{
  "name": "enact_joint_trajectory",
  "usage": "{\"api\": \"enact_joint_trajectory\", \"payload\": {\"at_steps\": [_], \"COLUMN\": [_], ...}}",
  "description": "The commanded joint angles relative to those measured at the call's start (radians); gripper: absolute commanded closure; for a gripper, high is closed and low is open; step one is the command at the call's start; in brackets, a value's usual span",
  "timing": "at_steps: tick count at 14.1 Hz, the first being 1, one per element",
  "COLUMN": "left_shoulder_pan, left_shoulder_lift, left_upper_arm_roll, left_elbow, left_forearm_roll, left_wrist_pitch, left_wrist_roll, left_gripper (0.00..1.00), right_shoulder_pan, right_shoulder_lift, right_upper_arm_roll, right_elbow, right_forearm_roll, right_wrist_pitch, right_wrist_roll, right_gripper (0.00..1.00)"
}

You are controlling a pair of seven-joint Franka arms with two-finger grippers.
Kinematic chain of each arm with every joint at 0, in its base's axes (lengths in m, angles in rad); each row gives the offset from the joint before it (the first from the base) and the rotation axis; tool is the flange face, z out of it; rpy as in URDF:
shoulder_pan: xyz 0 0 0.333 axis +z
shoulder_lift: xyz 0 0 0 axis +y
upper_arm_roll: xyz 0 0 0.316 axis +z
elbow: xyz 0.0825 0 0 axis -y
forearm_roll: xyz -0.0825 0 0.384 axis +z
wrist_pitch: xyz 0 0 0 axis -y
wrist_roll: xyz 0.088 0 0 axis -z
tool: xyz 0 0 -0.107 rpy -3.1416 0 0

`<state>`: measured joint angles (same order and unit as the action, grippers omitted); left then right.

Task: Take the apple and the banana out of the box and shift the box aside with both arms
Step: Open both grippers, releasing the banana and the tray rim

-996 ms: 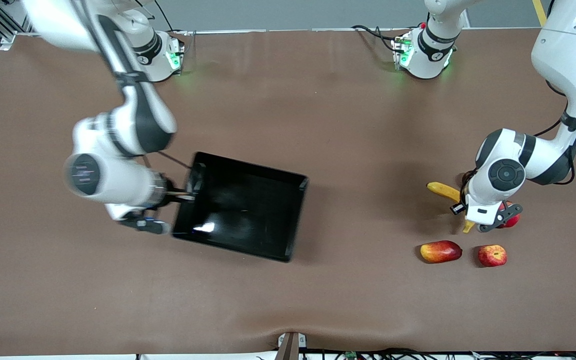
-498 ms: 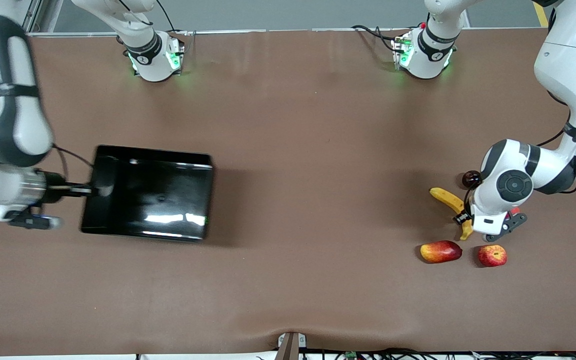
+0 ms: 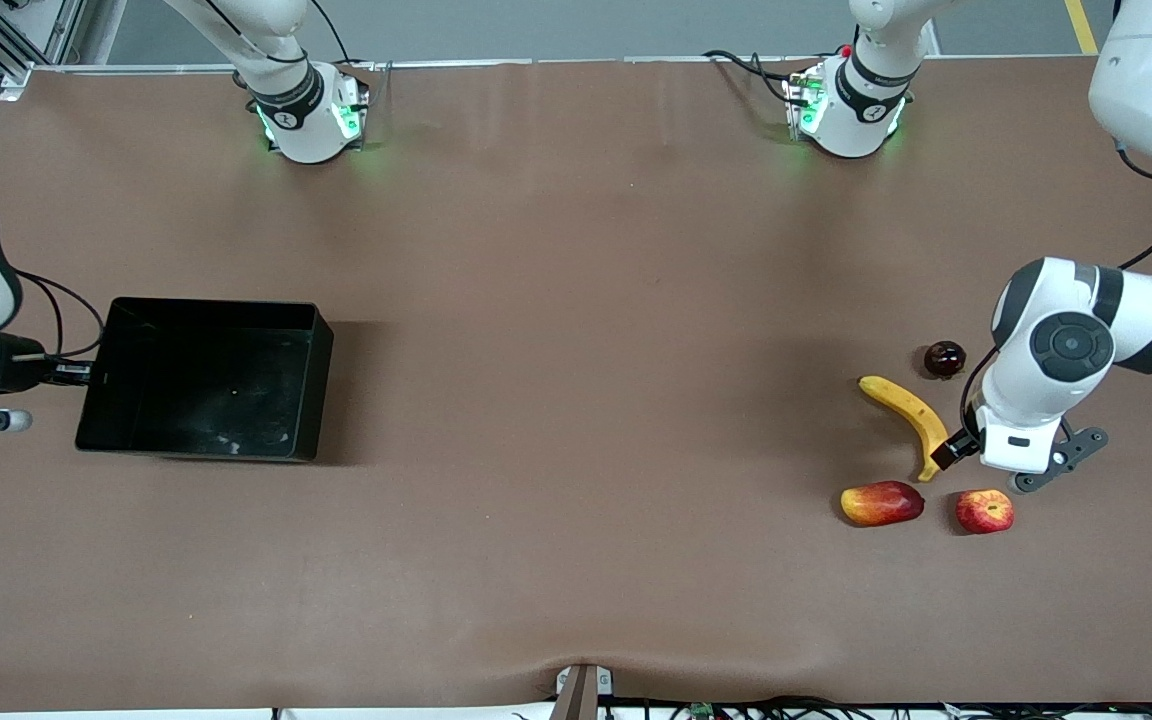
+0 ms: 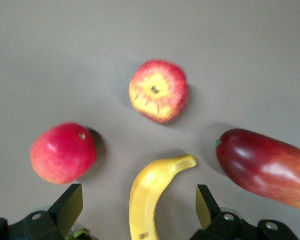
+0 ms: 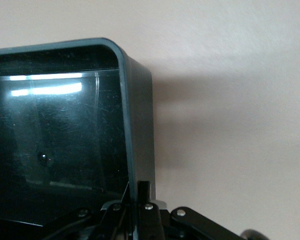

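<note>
The right gripper (image 3: pixel 71 374) is pinching the box (image 3: pixel 206 378) by its wall at the right arm's end of the table. The left gripper (image 4: pixel 137 206) is hanging spread over the banana (image 3: pixel 904 407), with the apple (image 3: pixel 984 510) and mango (image 3: pixel 881 502) just ahead of its fingertips (image 4: pixel 71 202)

Right gripper (image 3: pixel 76 373) grips the black tray (image 3: pixel 204 379) wall; left gripper (image 3: pixel 976 462) hangs over the banana (image 3: pixel 901 405).
</note>
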<state>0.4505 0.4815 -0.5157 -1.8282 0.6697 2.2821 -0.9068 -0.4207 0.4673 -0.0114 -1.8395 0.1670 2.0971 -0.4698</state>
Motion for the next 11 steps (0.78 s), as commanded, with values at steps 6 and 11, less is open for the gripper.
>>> {"api": "enact_joint_trajectory", "payload": {"at_steps": [6,11], "left_shoulder_pan": [0.017,0.02], "left_shoulder_lift": [-0.195,-0.23], "left_upper_arm_roll": [-0.012,-0.055], "left_elbow": [0.044,0.156], "left_forearm_roll": [0.002,-0.166], "left_wrist_pitch": [-0.029,-0.292], "left_wrist_roll": [0.192,0.401], "left_gripper": [0.0,0.0], "right_shoulder_pan": [-0.076,-0.105], "right_shoulder_lift": [0.047,0.045], "right_upper_arm_roll": [0.028,0.028], "right_elbow": [-0.006,0.155], "right_forearm_roll": [-0.003,-0.007], "right_wrist_pitch": [0.032,-0.204], "right_wrist_roll": [-0.041,-0.352], "right_gripper": [0.0,0.0]}}
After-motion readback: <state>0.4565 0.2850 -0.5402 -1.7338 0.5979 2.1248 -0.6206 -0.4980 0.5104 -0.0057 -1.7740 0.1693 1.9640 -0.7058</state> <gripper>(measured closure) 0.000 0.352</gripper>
